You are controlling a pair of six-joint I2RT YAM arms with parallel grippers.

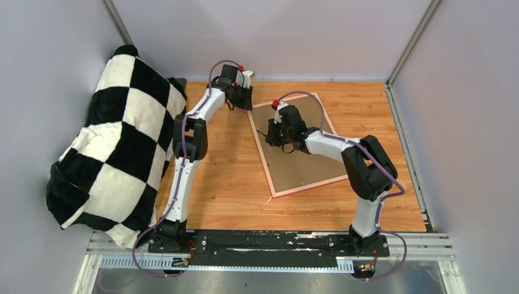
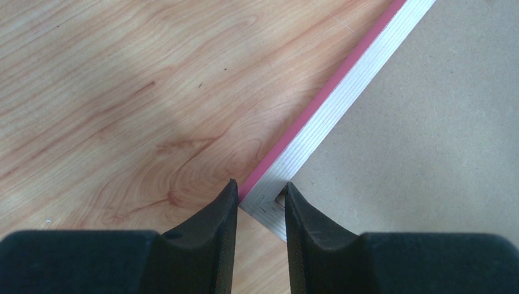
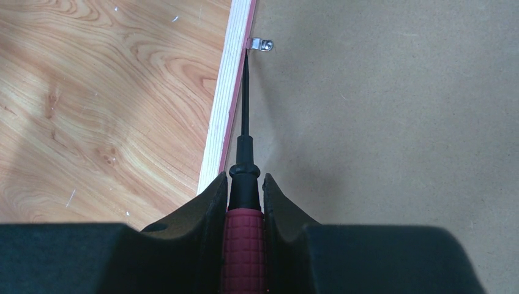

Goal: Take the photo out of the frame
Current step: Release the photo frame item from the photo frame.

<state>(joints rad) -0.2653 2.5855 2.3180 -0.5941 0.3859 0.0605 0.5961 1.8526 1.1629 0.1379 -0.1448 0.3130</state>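
Observation:
The frame lies face down on the wooden table, showing its narrow pink border and the brown backing board. The photo is hidden beneath that board. My left gripper sits at the frame's far left corner. In the left wrist view the left gripper straddles that corner of the frame, one finger on the pink outer edge, the other on the inner side. My right gripper is shut on a red-handled screwdriver. Its black tip touches a small metal clip on the frame's left rail.
A big black-and-white checkered blanket is heaped against the left wall, beside the left arm. Grey walls close the table on three sides. A metal rail carrying both arm bases runs along the near edge.

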